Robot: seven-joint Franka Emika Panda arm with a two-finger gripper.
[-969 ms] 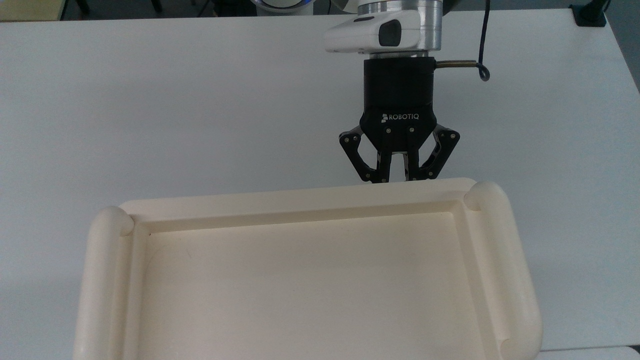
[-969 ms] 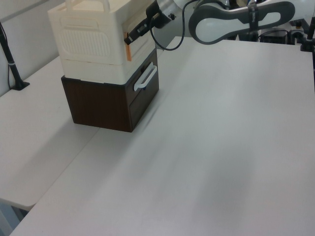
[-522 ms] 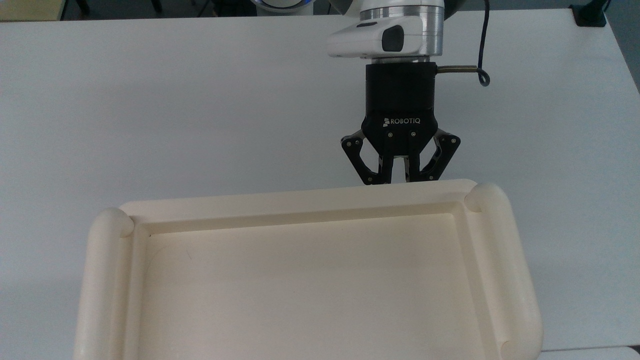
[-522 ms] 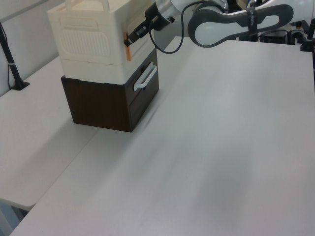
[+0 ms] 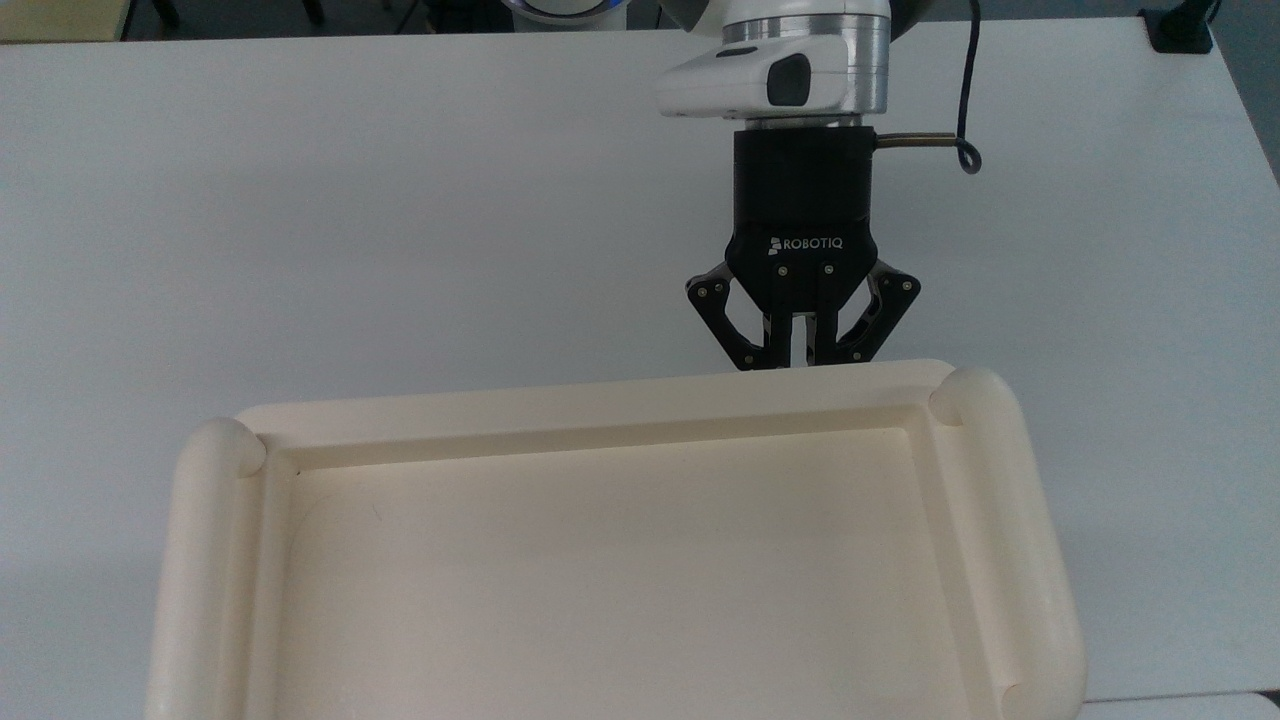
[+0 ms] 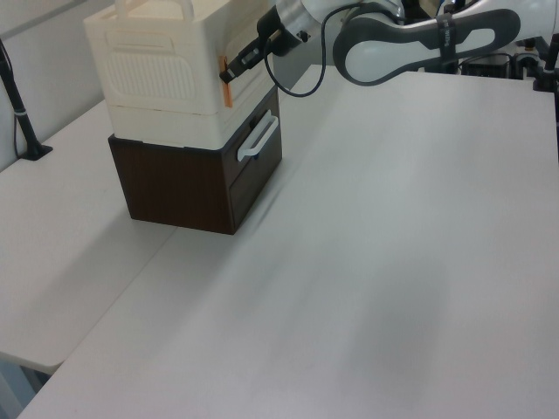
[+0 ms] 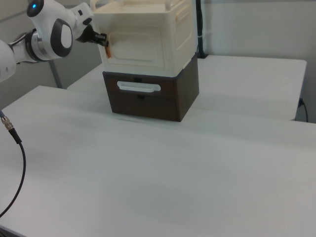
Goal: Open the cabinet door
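Observation:
The cream cabinet (image 5: pixel 600 408) shows its recessed top in the top view, and it stands on a dark base in the left view (image 6: pixel 157 70) and the right view (image 7: pixel 170 29). The cabinet door (image 7: pixel 136 47) lies flush against the front. Its small copper-brown handle (image 6: pixel 227 85) (image 7: pixel 107 50) sits at the door's edge. My gripper (image 5: pixel 803 358) reaches to the cabinet's far rim with its fingers drawn close together, their tips hidden under the rim. In the side views the gripper (image 6: pixel 231 68) (image 7: pixel 102 37) is shut on the handle's top.
A dark brown drawer unit (image 6: pixel 175 188) with a white pull (image 7: pixel 138 87) carries the cabinet. A black cable (image 7: pixel 15 148) trails over the white table (image 6: pixel 393 262) at the right view's left. A black stand (image 6: pixel 22 113) rises at the left view's left.
The fingers have closed from a wider gap to almost touching. The wrist has hardly moved. The door has not moved.

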